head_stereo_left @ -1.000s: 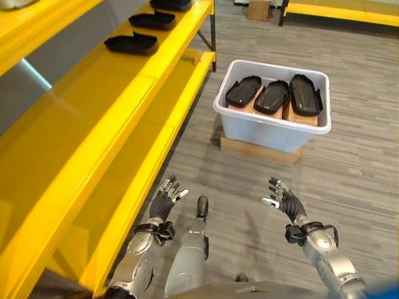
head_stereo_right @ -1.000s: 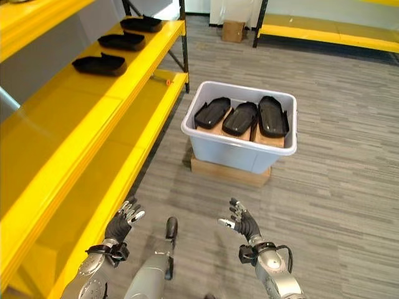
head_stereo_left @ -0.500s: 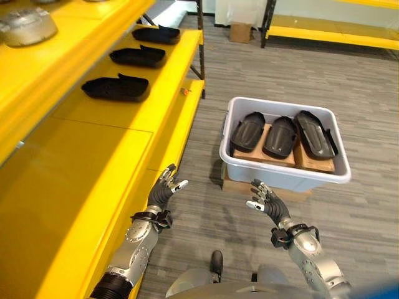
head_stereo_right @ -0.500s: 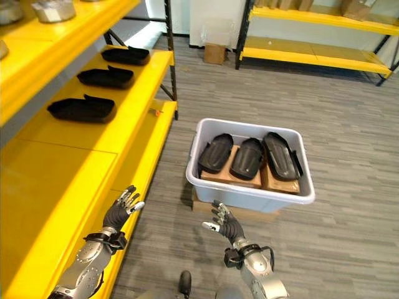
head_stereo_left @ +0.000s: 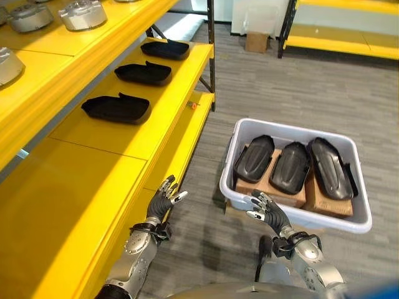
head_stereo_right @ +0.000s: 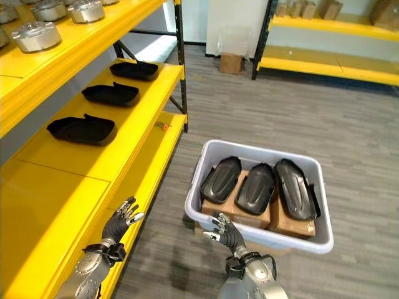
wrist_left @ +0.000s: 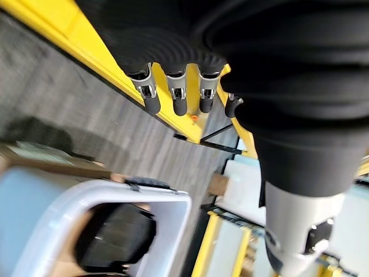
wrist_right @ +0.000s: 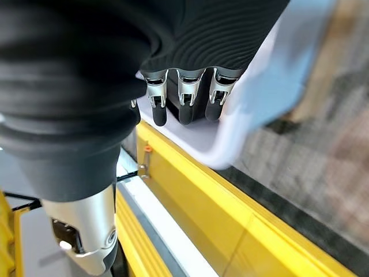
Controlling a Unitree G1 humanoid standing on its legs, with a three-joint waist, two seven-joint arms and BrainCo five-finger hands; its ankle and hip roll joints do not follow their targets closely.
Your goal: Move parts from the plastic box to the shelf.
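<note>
A grey plastic box [head_stereo_left: 238, 195] sits on the floor on a low cardboard base and holds three black moulded parts [head_stereo_left: 290, 168] side by side on cardboard blocks. Three more black parts [head_stereo_left: 116, 108] lie in a row on the yellow shelf [head_stereo_left: 93, 143] at my left. My right hand [head_stereo_left: 266, 212] hovers open just short of the box's near rim, holding nothing. My left hand [head_stereo_left: 162, 200] is open too, raised beside the shelf's front edge. In the right wrist view its fingers [wrist_right: 182, 99] reach toward the box wall [wrist_right: 271, 75].
Round silver metal parts [head_stereo_left: 81, 14] rest on the upper shelf level. A small cardboard carton [head_stereo_left: 256, 41] stands on the floor at the back beside another yellow rack [head_stereo_left: 336, 45]. Grey carpet floor [head_stereo_left: 280, 87] lies open behind the box.
The camera has moved closer, so the box now lies nearer and lower in view. My right hand has come up to the box's near rim; both hands stay open.
</note>
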